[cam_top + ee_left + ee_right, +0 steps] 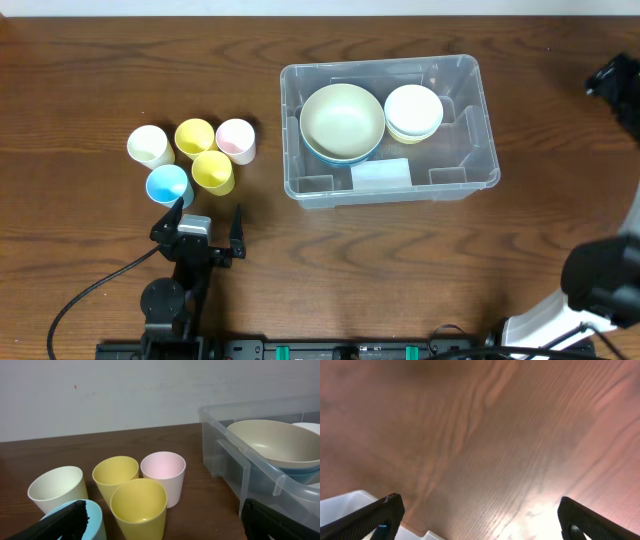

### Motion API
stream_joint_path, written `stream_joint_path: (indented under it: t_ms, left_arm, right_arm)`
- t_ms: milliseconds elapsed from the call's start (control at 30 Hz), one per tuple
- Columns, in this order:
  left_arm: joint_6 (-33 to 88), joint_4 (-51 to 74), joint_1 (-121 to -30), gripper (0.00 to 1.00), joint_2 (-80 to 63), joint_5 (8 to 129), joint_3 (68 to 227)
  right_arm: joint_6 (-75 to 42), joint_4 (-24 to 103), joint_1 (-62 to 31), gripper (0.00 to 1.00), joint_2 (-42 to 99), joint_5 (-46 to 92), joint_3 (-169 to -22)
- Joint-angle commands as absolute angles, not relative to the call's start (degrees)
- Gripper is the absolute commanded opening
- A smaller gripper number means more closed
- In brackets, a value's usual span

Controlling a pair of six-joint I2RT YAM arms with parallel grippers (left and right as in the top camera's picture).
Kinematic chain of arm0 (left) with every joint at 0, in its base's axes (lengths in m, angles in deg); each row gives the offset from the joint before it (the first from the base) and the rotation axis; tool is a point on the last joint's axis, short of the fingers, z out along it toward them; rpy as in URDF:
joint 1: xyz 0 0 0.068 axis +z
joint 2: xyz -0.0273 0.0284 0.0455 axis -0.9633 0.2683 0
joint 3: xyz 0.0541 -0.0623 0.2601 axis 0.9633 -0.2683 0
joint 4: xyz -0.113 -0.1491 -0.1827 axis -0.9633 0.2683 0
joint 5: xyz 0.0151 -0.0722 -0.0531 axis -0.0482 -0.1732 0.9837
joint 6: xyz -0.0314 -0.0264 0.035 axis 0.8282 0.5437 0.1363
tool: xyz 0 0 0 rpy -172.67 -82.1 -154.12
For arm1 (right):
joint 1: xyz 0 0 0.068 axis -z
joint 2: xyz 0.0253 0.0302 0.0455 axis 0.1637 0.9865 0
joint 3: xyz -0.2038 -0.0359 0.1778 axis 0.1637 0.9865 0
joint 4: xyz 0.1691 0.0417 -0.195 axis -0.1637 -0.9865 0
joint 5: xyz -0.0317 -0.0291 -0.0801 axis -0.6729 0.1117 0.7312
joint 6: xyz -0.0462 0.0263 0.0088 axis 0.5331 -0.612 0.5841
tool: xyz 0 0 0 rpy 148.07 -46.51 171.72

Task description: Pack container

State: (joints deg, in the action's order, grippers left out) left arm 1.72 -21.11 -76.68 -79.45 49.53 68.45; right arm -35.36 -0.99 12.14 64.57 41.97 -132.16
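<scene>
In the container (380,64), right of centre and nearer the far edge: a green bowl (342,122) and a white bowl (413,110) side by side, with a label (380,175) on the floor by the near wall. Toward the left edge, well apart from it, five cups (194,137) upright in a cluster, none packed. Just on the near side of the blue cup (168,185), the left gripper (207,212), fingers spread, holding nothing. Toward the far right corner, the right gripper (479,500), likewise spread and empty, over bare wood. Looks like the cup-fetching step, bowls in and cups waiting. Next calls for easing the left fingers around the blue cup, closing without nudging the yellow cup (213,170) close against it, then lifting clear over the container's left wall.
</scene>
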Motion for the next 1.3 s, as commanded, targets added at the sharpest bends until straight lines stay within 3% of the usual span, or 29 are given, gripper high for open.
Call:
stream_joint_path:
  t_ms: [0,500,733,867,1000,1133,1267]
  left_arm:
    - [1.17,-19.10,-76.33,0.98,-79.74,50.55,67.51]
    - [-1.47,-21.66,-76.35,0.98,-79.74,50.69,67.56]
    - [0.39,-34.62,-76.37,0.98,-79.72,62.38,68.41]
    - [0.41,-34.69,-76.37,0.98,-77.07,63.65,74.33]
    - [0.30,-28.52,-76.37,0.98,-66.47,63.60,86.40]
    - [-3.15,-9.81,-76.33,0.98,-47.19,63.82,106.77]
    - [-2.10,6.67,-76.33,0.98,-30.28,71.62,124.62]
  right_arm:
    - [-37.37,2.31,13.91,0.99,66.12,35.48,-126.22]
    - [-37.28,8.28,14.80,0.99,67.50,34.28,-119.42]
    - [-37.30,8.36,14.80,0.99,67.50,34.28,-119.42]
    - [-37.30,8.36,14.80,0.99,67.50,34.28,-119.42]
    - [-37.30,8.36,14.85,0.99,67.50,34.26,-119.42]
    - [-37.30,8.36,14.85,0.99,67.50,34.26,-119.42]
    - [-37.30,8.36,14.85,0.99,67.50,34.26,-119.42]
